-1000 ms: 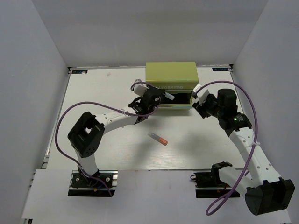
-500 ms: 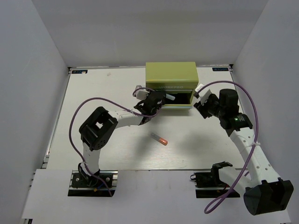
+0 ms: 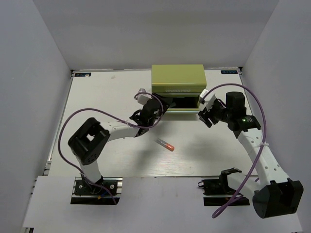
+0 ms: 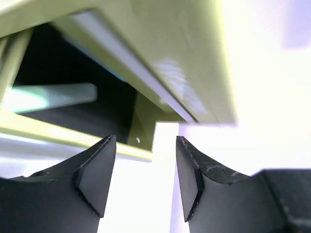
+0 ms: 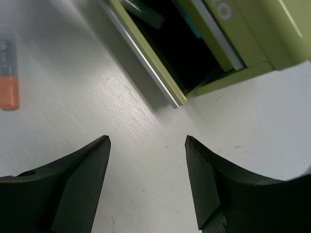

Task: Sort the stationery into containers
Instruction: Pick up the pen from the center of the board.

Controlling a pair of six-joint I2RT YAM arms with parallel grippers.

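The yellow-green chest [image 3: 177, 78] stands at the back of the table, its lower drawer [image 3: 183, 105] pulled open. My left gripper [image 3: 164, 105] is open and empty, just off the drawer's left front corner. In the left wrist view, the gripper [image 4: 146, 179] faces the drawer's corner [image 4: 141, 141], and a pale blue-green highlighter [image 4: 48, 96] lies inside. My right gripper [image 3: 203, 115] is open and empty by the drawer's right end; it is also open over bare table in the right wrist view [image 5: 148, 184]. An orange-capped highlighter [image 3: 165, 144] lies on the table, and also shows in the right wrist view [image 5: 8, 73].
The table is white with grey walls on three sides. The drawer's front edge [image 5: 146, 58] juts toward me between both grippers. Purple cables loop over both arms. The arm bases sit at the near edge.
My left gripper has pulled back a little to the left from the drawer, and the pale pen at its tip now lies inside. My right gripper has shifted slightly left.
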